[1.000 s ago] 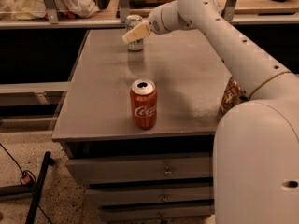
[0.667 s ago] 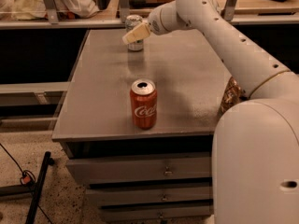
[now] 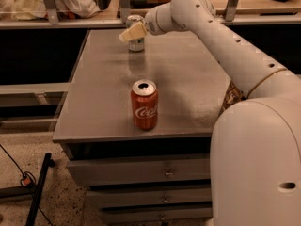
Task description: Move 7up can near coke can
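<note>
Standing upright near the far edge of the table [image 3: 188,74], the 7up can [image 3: 137,45] is seen with its silver top and green markings partly covered. The claw [image 3: 131,33] is held right at the can, across its upper half and in front of it. The claw is open, not clamped on the can. The white arm [image 3: 221,36] is stretched from the lower right across the table to that spot. The coke can [image 3: 144,105] is placed upright near the front edge, well apart from the 7up can, its white script turned toward the camera. A brown-gold bag [image 3: 231,96] is glimpsed at the table's right side, mostly hidden behind the arm. Drawers [image 3: 164,173] are fitted beneath the tabletop.
</note>
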Robot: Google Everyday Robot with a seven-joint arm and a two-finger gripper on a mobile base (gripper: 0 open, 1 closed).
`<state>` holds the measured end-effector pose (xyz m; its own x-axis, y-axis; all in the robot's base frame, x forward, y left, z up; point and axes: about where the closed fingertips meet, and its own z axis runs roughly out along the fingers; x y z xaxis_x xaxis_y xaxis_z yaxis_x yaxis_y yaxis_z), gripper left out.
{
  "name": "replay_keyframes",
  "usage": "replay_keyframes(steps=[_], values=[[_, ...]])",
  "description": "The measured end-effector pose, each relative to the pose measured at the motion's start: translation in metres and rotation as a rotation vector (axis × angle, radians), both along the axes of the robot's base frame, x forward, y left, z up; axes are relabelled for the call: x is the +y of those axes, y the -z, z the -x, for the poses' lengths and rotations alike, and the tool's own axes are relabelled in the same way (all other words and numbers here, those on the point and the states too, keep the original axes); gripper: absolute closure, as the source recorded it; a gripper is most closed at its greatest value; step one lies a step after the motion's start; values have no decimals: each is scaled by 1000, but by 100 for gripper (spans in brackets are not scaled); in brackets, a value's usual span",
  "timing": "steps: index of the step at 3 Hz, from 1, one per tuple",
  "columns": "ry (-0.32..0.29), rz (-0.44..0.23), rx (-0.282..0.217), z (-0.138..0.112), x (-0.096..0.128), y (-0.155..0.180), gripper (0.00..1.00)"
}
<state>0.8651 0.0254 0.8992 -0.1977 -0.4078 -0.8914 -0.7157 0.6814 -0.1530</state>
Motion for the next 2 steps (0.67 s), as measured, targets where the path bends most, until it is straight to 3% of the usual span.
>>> replay_keyframes(steps=[1, 2], values=[[2, -2, -1, -3, 4, 1, 0], [-6, -7, 1, -4, 10, 2, 18]])
